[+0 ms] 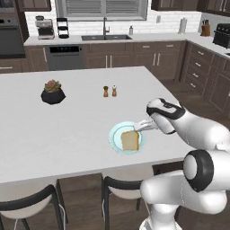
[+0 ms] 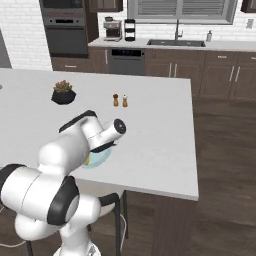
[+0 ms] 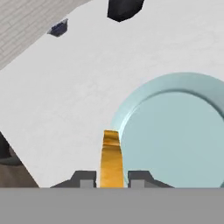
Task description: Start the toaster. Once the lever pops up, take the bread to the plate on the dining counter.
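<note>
Gripper (image 3: pixel 112 178) clenched on the bread (image 3: pixel 111 157), slice held edge-on between the two tips at bottom centre of the hand view. Seen in the left base view just right of centre, upright over the plate (image 1: pixel 116 139) on the white bench (image 1: pixel 67 130); contact with the plate cannot be told. Judged near the end: toasting and carry apparently done, with lowering, release and withdrawal left.
</note>
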### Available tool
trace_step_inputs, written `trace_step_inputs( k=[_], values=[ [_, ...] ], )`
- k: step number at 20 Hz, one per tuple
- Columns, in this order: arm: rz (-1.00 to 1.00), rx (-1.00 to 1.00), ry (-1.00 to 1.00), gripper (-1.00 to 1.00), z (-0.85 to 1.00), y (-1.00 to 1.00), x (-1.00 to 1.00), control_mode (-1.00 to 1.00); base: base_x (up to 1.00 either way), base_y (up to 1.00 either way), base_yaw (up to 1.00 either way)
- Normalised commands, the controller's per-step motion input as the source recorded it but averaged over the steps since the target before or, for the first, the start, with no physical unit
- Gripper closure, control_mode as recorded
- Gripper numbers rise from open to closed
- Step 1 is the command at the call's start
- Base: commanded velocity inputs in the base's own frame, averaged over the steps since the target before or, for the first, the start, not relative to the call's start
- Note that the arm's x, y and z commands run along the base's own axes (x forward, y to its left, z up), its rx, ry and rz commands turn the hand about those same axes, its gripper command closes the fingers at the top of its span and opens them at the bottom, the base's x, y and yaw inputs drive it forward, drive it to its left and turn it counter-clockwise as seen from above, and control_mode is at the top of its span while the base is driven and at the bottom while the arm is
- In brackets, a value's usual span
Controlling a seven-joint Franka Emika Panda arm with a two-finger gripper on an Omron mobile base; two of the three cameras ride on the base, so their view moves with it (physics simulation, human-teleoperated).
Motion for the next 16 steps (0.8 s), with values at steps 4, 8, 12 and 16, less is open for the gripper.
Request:
trace_step_inputs(
  k=[4, 8, 12, 16],
  values=[
    [-0.02, 0.0, 0.0, 1.0, -0.34, 0.0, 0.49, -1.0, 0.0, 0.0, 0.0],
    [-0.02, 0.0, 0.0, 1.0, -0.38, 0.0, 0.52, -1.0, 0.0, 0.0, 0.0],
    [-0.02, 0.0, 0.01, -1.0, -0.37, 0.0, 0.23, -1.0, 0.0, 0.0, 0.0],
    [-0.08, 0.0, 0.0, -1.0, -0.07, -0.05, 0.05, -1.0, 0.0, 0.0, 0.0]
  ],
)
